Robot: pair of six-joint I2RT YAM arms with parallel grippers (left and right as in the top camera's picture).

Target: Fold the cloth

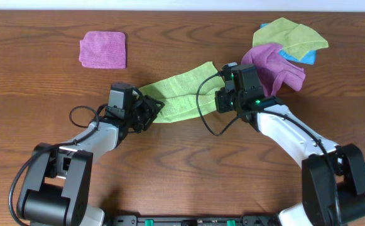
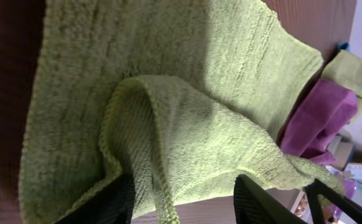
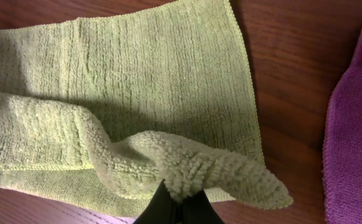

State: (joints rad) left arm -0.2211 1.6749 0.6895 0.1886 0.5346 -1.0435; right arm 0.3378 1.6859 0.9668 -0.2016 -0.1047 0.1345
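Cloth (image 1: pixel 179 94) lies stretched across the middle of the table (image 1: pixel 44 107), partly doubled over. Right gripper (image 3: pixel 179 198) is clamped on a raised ridge of it (thin bite, could slip out). Left gripper (image 2: pixel 181 186) has its jaws apart around a loose fold, so any pull skews the fold. Purple cloth (image 1: pixel 273 66) just beside may snag. In the overhead view both grippers cover the cloth's ends, so corner alignment is unreadable.

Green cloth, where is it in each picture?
Overhead: green cloth in the middle, between the two arms.
Left wrist: green cloth fills most of the picture.
Right wrist: green cloth spread across left and middle.
Shared landmark: the crumpled purple cloth, to its right in every view.
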